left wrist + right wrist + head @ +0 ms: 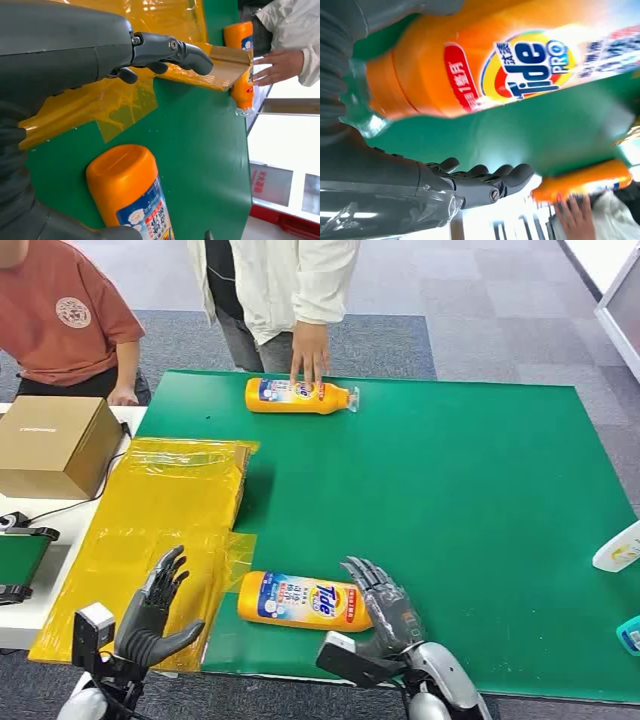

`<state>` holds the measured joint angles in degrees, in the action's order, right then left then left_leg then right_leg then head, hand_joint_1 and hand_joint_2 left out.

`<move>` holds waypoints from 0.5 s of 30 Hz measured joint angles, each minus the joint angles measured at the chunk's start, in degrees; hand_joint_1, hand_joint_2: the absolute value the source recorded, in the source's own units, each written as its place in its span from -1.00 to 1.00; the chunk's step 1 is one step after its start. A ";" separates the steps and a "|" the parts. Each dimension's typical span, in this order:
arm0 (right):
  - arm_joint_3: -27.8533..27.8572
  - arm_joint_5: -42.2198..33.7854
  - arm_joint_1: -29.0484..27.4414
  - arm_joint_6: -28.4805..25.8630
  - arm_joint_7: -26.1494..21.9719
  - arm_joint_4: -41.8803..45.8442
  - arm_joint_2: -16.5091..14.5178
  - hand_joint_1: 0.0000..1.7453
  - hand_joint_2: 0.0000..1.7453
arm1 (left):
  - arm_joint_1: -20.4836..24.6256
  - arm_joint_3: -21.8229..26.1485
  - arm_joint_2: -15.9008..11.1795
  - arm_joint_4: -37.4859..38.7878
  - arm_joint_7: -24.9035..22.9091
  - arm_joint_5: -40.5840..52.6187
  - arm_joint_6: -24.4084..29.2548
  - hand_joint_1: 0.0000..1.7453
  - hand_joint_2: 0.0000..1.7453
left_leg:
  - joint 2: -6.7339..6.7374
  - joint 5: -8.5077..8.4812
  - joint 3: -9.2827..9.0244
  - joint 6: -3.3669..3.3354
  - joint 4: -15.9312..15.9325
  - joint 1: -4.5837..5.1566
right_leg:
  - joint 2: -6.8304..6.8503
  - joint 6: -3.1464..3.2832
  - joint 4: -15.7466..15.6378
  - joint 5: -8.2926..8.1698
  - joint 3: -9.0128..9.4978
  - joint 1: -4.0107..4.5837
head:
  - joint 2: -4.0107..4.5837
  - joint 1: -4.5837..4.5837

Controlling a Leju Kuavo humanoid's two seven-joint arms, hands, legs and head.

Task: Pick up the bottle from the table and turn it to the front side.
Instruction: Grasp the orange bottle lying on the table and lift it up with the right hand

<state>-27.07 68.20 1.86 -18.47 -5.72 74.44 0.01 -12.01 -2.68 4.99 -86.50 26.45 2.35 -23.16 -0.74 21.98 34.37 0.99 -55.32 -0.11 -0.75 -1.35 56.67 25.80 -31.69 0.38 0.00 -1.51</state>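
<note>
Orange Tide PRO bottle (pixel 304 601), lying flat at the near edge of the green desk (pixel 468 500).
Left hand (pixel 155 615): fingers spread, holding nothing, above yellow film (pixel 151 530). Right hand (pixel 385 605): fingers apart beside the bottle's neck. Label reads "Tide PRO".

One bottle (pixel 304 601) is laid on its side at the near edge of the mat (pixel 468 510), between the left hand (pixel 151 615) and right hand (pixel 385 608). A second bottle (pixel 298 396) is laid at the far edge, under a person's hand (pixel 308 352).
</note>
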 joint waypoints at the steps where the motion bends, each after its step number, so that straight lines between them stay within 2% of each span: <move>1: -0.43 1.79 0.48 -1.02 0.70 -0.84 -0.08 -1.00 1.00 | 0.03 -0.46 -0.01 -0.35 -0.12 -0.08 0.22 -1.00 1.00 | 0.00 -0.01 0.00 0.00 0.00 0.00 | 0.00 -0.01 0.00 -0.01 0.00 0.00 | 0.01 0.00; 7: -3.31 14.21 4.97 -7.22 6.25 -10.92 -1.00 -1.00 1.00 | 0.24 -7.59 -1.23 -4.98 -0.79 -1.22 3.57 -1.00 1.00 | -0.01 -0.03 0.00 -0.01 0.00 0.01 | 0.00 -0.04 0.00 -0.03 0.02 -0.01 | 0.02 0.00; 15: -4.41 17.94 8.72 -7.86 7.48 -18.56 -1.77 -1.00 1.00 | -0.10 -13.32 -3.90 -10.45 -1.00 -2.33 5.44 -1.00 1.00 | 0.00 0.08 -0.37 0.05 0.02 -0.02 | -0.02 0.06 -0.01 0.07 0.06 0.04 | 0.00 -0.01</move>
<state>-31.48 86.14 10.58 -26.33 1.76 55.87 -1.76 -12.11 -15.99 1.09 -96.94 25.45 0.02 -17.72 -0.74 22.06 34.00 1.04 -55.29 -0.13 -0.77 -1.29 56.66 25.86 -31.63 0.43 0.01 -1.52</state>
